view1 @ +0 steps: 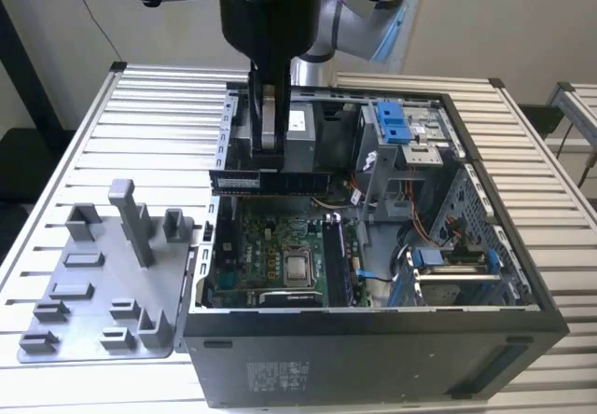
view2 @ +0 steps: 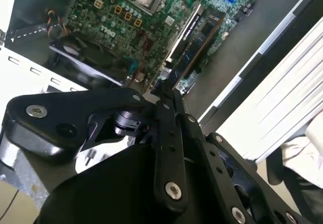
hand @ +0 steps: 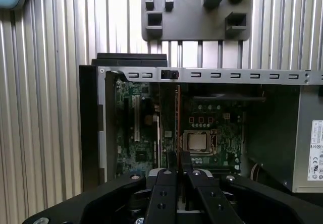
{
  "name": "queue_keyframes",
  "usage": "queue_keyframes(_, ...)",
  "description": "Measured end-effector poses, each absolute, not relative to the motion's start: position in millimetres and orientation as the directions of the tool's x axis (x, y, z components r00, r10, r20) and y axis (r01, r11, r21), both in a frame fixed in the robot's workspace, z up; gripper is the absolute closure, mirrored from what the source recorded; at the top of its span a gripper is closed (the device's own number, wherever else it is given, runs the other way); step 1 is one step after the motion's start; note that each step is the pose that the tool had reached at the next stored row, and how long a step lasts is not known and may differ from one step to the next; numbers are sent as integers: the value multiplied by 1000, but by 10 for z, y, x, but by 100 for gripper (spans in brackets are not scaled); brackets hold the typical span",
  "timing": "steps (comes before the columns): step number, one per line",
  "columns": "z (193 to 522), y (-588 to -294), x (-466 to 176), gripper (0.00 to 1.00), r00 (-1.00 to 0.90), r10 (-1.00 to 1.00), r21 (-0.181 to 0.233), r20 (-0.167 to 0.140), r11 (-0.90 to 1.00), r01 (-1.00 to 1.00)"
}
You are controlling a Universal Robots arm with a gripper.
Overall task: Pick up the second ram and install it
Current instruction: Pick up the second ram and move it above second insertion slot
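Observation:
The second ram (view1: pixel 270 182) is a long dark stick with a pale label, held level above the open PC case (view1: pixel 373 325), over the back edge of the green motherboard (view1: pixel 270 255). My gripper (view1: pixel 268 164) is shut on its upper edge from above. In the second wrist view the stick (view2: pixel 199 37) runs out from my gripper (view2: pixel 166 90) above the board, alongside the long memory slots (view2: pixel 184 30). The first wrist view shows the ram (hand: pixel 178 118) edge-on as a thin line ahead of my gripper (hand: pixel 178 158), near the processor socket (hand: pixel 197 141).
A grey plastic holder with upright pegs (view1: pixel 103 283) lies on the slatted table at the exterior view's left of the case. Inside the case are the silver processor (view1: pixel 298 267), a blue drive bracket (view1: pixel 392 120), cables and a metal drive cage (view1: pixel 485 218).

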State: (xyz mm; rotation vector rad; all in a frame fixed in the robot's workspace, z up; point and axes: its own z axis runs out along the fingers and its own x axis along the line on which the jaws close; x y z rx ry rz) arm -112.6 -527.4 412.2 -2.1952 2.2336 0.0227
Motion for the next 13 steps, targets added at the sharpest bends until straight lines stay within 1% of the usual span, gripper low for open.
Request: queue_keyframes(13, 4122, -5278, -926, 86, -17, -1000, 4, -17, 17, -1000)
